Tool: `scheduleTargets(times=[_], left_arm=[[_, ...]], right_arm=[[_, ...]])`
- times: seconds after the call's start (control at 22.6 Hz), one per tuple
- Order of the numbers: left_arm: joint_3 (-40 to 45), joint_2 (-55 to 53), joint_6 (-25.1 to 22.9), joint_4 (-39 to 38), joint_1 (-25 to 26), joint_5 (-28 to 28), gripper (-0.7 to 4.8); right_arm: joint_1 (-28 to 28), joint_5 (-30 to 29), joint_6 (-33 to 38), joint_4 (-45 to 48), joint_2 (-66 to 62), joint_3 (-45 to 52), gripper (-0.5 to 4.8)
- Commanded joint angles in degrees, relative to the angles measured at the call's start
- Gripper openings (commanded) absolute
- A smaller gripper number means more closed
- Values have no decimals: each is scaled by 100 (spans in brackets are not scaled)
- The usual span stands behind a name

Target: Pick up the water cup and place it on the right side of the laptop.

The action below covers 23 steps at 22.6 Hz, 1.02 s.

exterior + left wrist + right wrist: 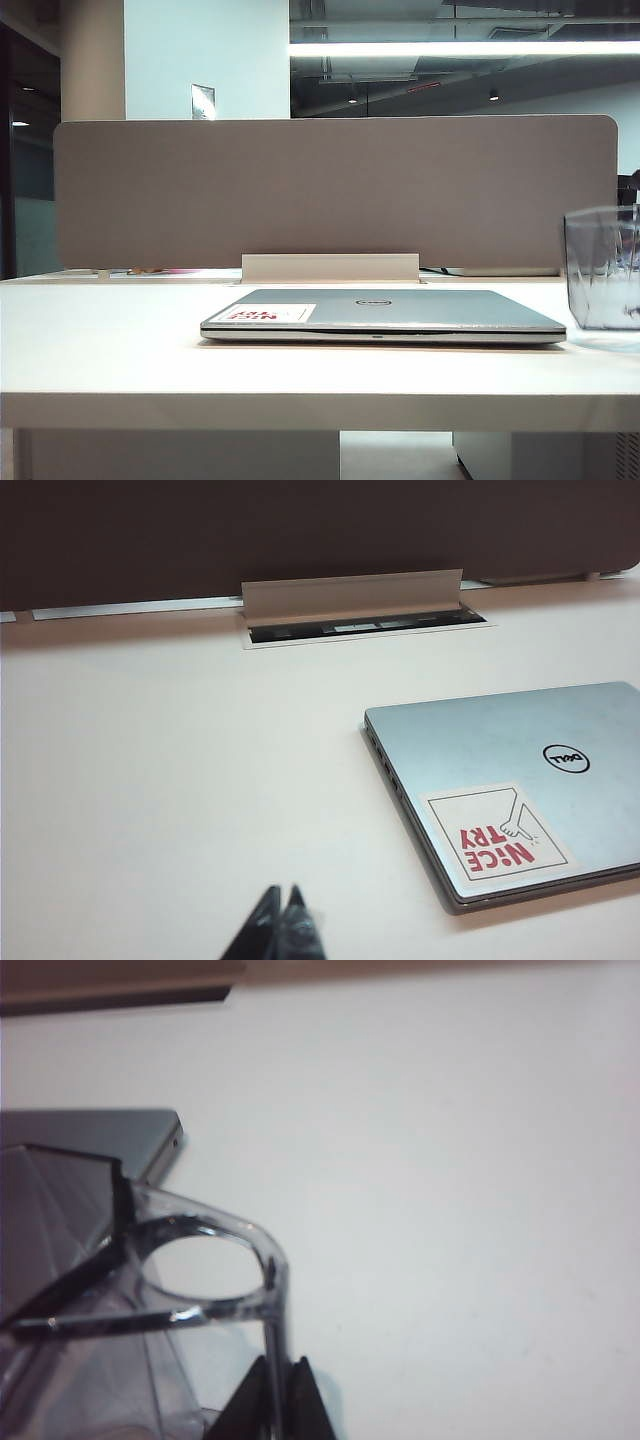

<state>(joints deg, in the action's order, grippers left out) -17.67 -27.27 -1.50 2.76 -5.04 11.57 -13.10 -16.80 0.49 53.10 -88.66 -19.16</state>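
Observation:
The water cup (603,268), a clear grey-tinted faceted mug, is upright at the right edge of the exterior view. It is just right of the closed silver laptop (385,312), with its base at table level. In the right wrist view my right gripper (281,1362) is shut on the handle of the cup (232,1230), a finger on each side, and the laptop's corner (95,1132) shows beyond it. My left gripper (281,890) is shut on nothing, hovering over bare table beside the laptop (520,780). Neither gripper shows in the exterior view.
A grey partition panel (330,190) stands along the back of the white desk (110,350). A cable-slot flap (330,267) stands open behind the laptop. The desk's front edge (300,410) is close to the camera.

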Motion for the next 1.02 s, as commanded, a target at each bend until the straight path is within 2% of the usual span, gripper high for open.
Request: scheduleTargets(times=[0.04, 0.35, 0.58, 1.02], left_arm=[[-28, 7, -22, 70, 4, 22, -3], [-28, 7, -24, 74, 9, 7, -3], [-28, 4, -175, 74, 9, 4, -3], [-28, 4, -173, 74, 11, 4, -3]], right_arm=[[2, -33, -120, 433, -310, -111, -1], [17, -120, -120, 730, -1047, -514, -1], [11, -116, -125, 693, -1167, -577, -1], [20, -140, -247, 763, -1294, -575, 0]])
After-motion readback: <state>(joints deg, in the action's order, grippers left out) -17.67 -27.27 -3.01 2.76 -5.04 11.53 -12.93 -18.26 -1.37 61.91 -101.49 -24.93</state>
